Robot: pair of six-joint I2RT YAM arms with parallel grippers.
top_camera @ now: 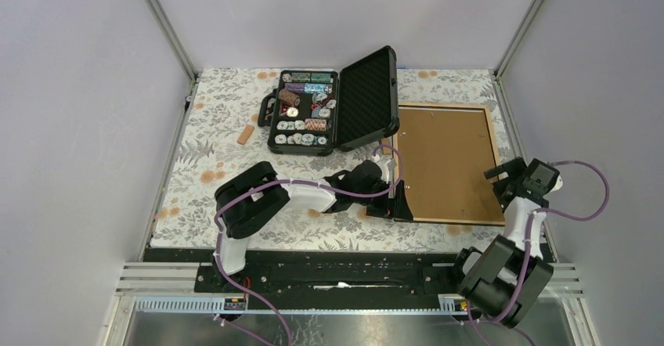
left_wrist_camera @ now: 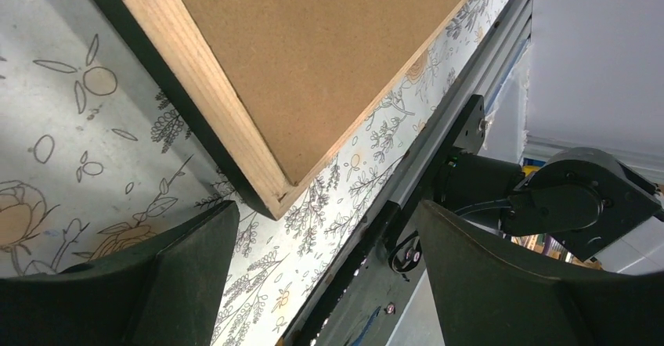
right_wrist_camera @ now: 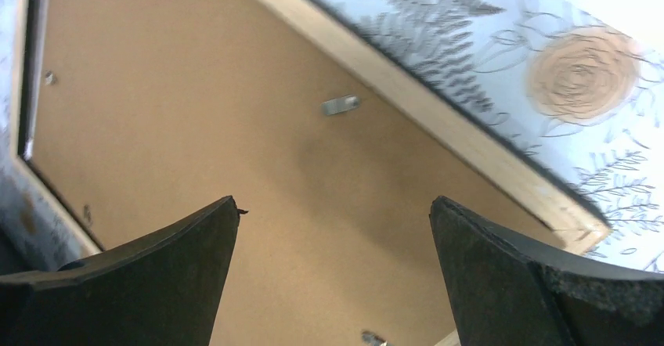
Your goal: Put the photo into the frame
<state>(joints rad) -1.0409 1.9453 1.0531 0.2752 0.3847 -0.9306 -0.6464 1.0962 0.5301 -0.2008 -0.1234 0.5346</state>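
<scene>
The frame (top_camera: 450, 108) lies back side up on the right half of the table, its brown backing board (top_camera: 446, 162) facing up. The photo is out of view. My left gripper (top_camera: 399, 203) is open at the frame's near left corner; in the left wrist view that light wood corner (left_wrist_camera: 270, 193) sits just ahead of the gripper (left_wrist_camera: 329, 213), with nothing between the fingers. My right gripper (top_camera: 503, 180) is open over the frame's right edge. In the right wrist view the gripper (right_wrist_camera: 333, 205) hangs above the backing board (right_wrist_camera: 196, 111), with a metal tab (right_wrist_camera: 340, 105) and the wood rim (right_wrist_camera: 438, 119) beyond.
An open black case of poker chips (top_camera: 305, 111) stands at the back middle, its lid (top_camera: 366, 95) leaning toward the frame's far left corner. A small tan piece (top_camera: 246, 135) lies left of the case. The black rail (top_camera: 344, 272) runs along the near edge.
</scene>
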